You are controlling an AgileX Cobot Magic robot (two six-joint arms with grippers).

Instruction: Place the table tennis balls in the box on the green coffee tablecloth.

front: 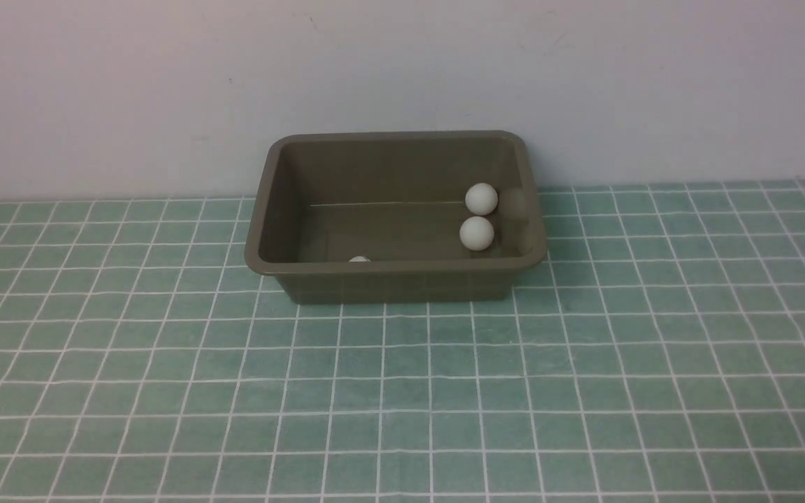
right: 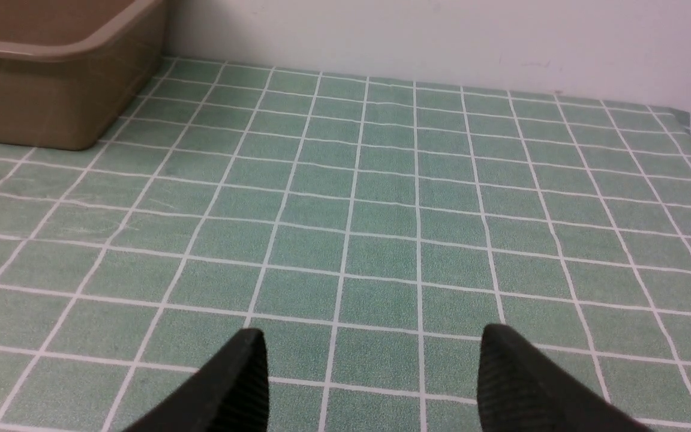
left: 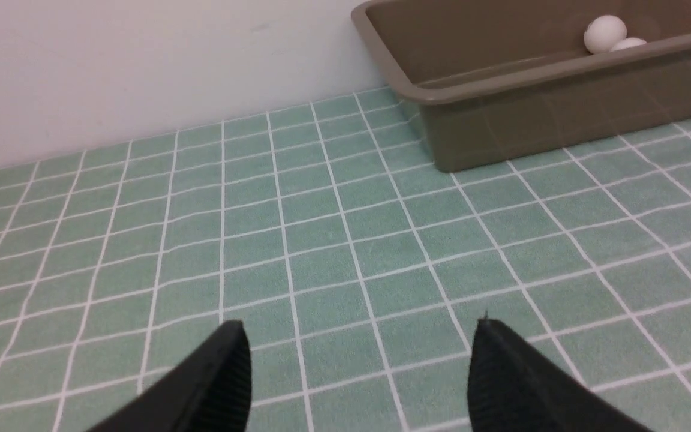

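Three table tennis balls (front: 476, 233) are visible inside the box (front: 396, 267), so the task seems nearly finished; left tool (left: 360, 366) and right tool (right: 372, 369) stand apart, holding nothing.

No readable text or labels anywhere.

there are three visible balls (front: 476, 233), one box (front: 395, 283) and one cloth (front: 402, 391).

The tablecloth (front: 402, 391) is coloured teal-green and crossed by a grid of thin white lines. At twelve o'clock, olive-brown is shown by the box (front: 395, 283), white by the balls (front: 476, 233).
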